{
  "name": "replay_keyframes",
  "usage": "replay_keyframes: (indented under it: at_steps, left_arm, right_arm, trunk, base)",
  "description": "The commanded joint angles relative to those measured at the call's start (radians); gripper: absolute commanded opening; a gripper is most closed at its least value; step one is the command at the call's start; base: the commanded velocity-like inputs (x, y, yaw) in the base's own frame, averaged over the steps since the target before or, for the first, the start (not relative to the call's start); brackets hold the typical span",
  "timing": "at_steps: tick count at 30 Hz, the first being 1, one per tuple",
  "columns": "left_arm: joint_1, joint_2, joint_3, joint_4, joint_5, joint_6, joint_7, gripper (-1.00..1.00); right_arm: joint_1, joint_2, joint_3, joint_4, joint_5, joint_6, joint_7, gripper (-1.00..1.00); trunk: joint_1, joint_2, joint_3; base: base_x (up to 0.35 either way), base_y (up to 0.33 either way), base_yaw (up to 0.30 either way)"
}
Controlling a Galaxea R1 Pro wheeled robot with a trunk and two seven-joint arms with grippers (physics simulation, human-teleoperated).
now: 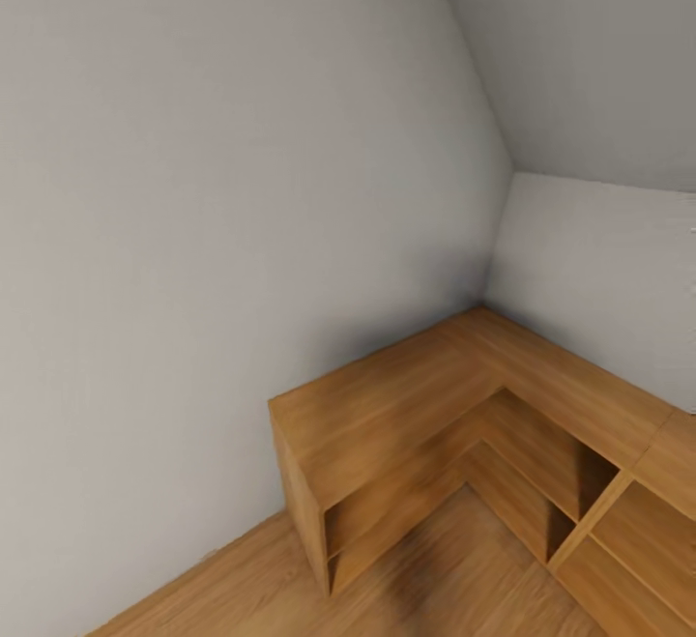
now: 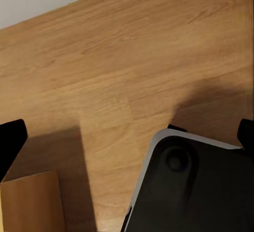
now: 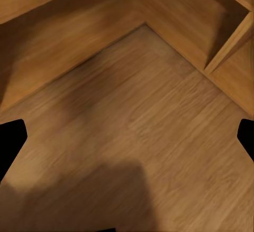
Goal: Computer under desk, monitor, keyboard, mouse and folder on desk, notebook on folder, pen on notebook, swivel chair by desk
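Pale grey walls (image 1: pixel 222 183) take up most of the head view, one of them sloping in overhead, and they meet in a corner of the bedroom. Below them a low L-shaped unit of light wood shelving (image 1: pixel 406 405) wraps that corner, its flat top bare and its open compartments facing the room. The right end of the unit is cut off by the picture's edge. Light wood floor (image 1: pixel 454 579) runs in front of it.

None of the task's things shows here: the pictures give mostly walls, shelving and floor.

The right gripper (image 3: pixel 127 142) points down at the floor where the two runs of shelving join. Its dark fingertips (image 3: pixel 10 142) sit at opposite edges of the picture, spread wide with nothing between them.

The left gripper (image 2: pixel 127 137) also points at the floor, near the foot of the wall. Its fingertips (image 2: pixel 10 139) are likewise far apart and hold nothing. A dark rounded panel with a pale rim (image 2: pixel 196 189), probably part of the robot itself, lies under it, cut off by the frame; what it is cannot be told for certain. A light wood edge (image 2: pixel 32 200) shows in one corner, too cropped to identify.
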Motion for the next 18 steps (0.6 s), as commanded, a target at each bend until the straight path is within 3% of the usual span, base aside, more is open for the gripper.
replay_keyframes:
  at_steps: [1, 10, 18]
  left_arm:
    - [-0.001, 0.000, -0.008, -0.002, 0.001, -0.003, 0.010, 1.00]
    - [-0.001, 0.001, -0.009, -0.002, 0.001, -0.002, 0.009, 1.00]
    - [-0.001, 0.001, -0.010, -0.002, 0.000, -0.003, 0.009, 1.00]
  right_arm:
    - [-0.001, 0.000, 0.009, 0.000, -0.005, -0.002, -0.005, 1.00]
    - [-0.001, 0.000, 0.009, 0.000, -0.006, -0.002, -0.005, 1.00]
    - [-0.001, -0.002, 0.007, 0.000, -0.006, -0.002, -0.005, 1.00]
  trunk:
    - [0.001, -0.002, -0.001]
    - [0.001, -0.002, 0.010]
    - [0.001, -0.002, 0.019]
  base:
    - [0.324, 0.000, -0.183]
    - [0.311, 0.000, -0.183]
    - [0.065, 0.000, -0.183]
